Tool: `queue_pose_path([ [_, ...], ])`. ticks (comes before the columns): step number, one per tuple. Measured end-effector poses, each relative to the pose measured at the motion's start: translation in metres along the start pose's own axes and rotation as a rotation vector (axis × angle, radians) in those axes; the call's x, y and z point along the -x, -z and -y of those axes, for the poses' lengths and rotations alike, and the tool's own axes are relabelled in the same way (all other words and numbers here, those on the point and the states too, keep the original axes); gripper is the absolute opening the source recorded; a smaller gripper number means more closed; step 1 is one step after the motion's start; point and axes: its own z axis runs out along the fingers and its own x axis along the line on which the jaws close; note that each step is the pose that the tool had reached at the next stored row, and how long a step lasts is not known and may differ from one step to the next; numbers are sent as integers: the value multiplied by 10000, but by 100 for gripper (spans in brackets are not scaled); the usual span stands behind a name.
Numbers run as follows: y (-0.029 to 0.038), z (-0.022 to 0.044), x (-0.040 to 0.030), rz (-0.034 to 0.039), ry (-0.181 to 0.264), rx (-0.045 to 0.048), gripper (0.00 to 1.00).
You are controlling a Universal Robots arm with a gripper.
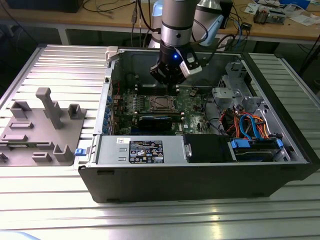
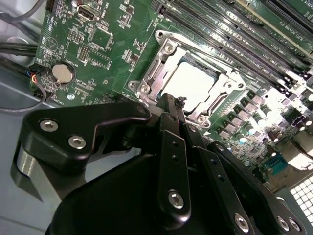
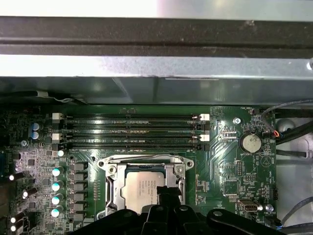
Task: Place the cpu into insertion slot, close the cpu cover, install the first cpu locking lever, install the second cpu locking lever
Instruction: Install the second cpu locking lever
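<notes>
The cpu (image 2: 195, 81) lies flat in the insertion slot (image 2: 164, 36) on the green motherboard, its silver-grey top showing through the window of the cpu cover (image 2: 154, 81). The cover is down, flat over the chip. In the first wrist view the cpu (image 3: 142, 188), the cover (image 3: 116, 186) and the slot rim (image 3: 146, 160) lie just past my gripper (image 3: 166, 192). My gripper (image 2: 172, 103) hovers over the near edge of the socket with its black fingers together and nothing between them. In the exterior view the gripper (image 1: 172, 86) hangs inside the open case, just behind the cpu (image 1: 161, 103).
Long black memory slots (image 3: 129, 129) run beside the socket, with the case wall (image 3: 156, 73) behind them. A coin battery (image 3: 250, 142) sits on the board. A drive cage with coloured cables (image 1: 250, 125) and a power supply (image 1: 140, 150) fill the case front. A grey fixture (image 1: 45, 125) stands on the table.
</notes>
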Motion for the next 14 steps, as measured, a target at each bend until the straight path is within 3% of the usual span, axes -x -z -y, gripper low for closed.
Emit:
queue_pose_path([
  [5, 0, 40, -1, 1, 2, 1, 11],
  [11, 2, 43, 0, 0, 3, 0, 11],
  [14, 42, 42, 0, 0, 3, -1, 11],
])
